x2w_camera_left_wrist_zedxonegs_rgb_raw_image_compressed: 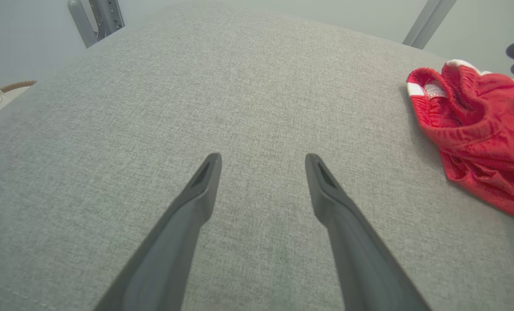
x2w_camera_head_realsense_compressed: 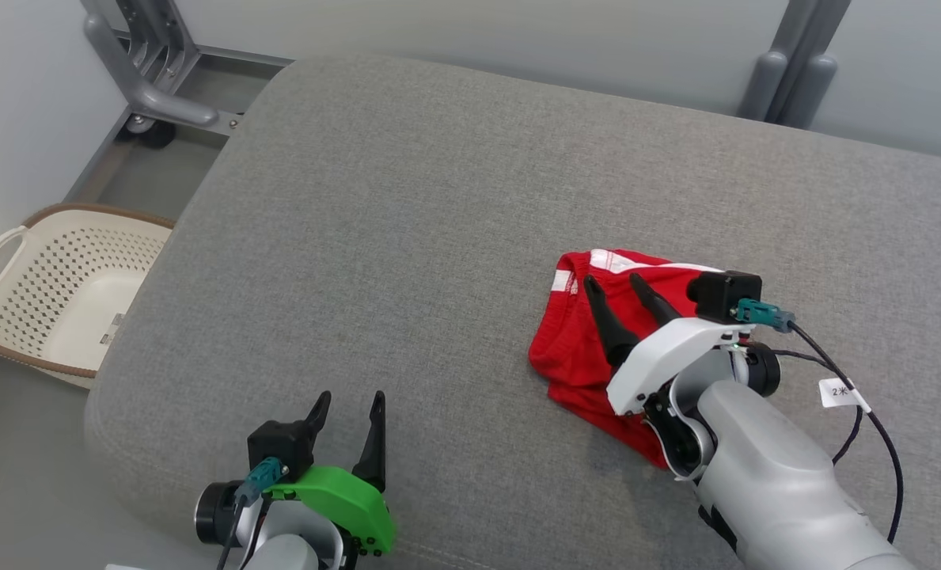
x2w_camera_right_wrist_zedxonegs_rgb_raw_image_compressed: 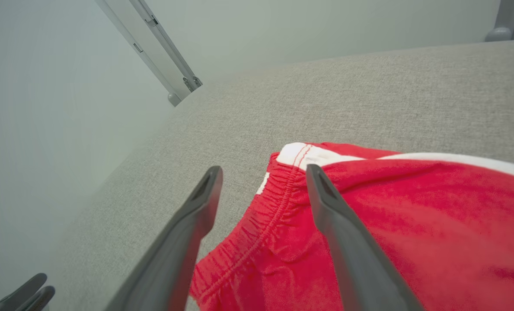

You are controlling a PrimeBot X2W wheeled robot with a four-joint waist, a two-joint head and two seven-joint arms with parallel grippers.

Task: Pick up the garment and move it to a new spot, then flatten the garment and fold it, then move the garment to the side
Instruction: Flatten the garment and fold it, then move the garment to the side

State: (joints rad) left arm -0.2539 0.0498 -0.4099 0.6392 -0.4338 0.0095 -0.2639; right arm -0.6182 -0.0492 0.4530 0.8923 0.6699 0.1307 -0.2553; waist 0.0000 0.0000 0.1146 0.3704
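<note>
- While the right gripper (x2w_camera_head_realsense_compressed: 612, 279) hovers low over the red garment (x2w_camera_head_realsense_compressed: 569, 348), its jaws stand spread and pinch nothing; bunched cloth lies under and between them.
- Right wrist view: the elastic waistband (x2w_camera_right_wrist_zedxonegs_rgb_raw_image_compressed: 278, 203) runs up between the two jaws. The white trim (x2w_camera_right_wrist_zedxonegs_rgb_raw_image_compressed: 300, 154) sits just past the tip of the jaw on that view's right, and the bulk of the cloth lies off to that same side.
- Left gripper (x2w_camera_head_realsense_compressed: 350, 397): jaws spread too, empty, with bare grey cushion (x2w_camera_head_realsense_compressed: 407, 206) between and ahead of them. The garment is well off to their right.
- Garment is crumpled with layers doubled, neither flat nor folded. My read: flattening not really begun.
- Risk: closing here likely takes the waistband plus a layer beneath, so a pull drags the whole lump instead of spreading it.
- Risk: dipping too deep digs the tips into the soft cushion and snags the upholstery.
- Risk: with the left jaws this far off, nothing anchors the opposite edge, so a one-arm tug just slides the cloth.
- Risk: a shallow pinch on the elastic alone may slip out mid-pull.
- White basket (x2w_camera_head_realsense_compressed: 66, 293) sits on the floor well beyond the left jaws, not in play.
</note>
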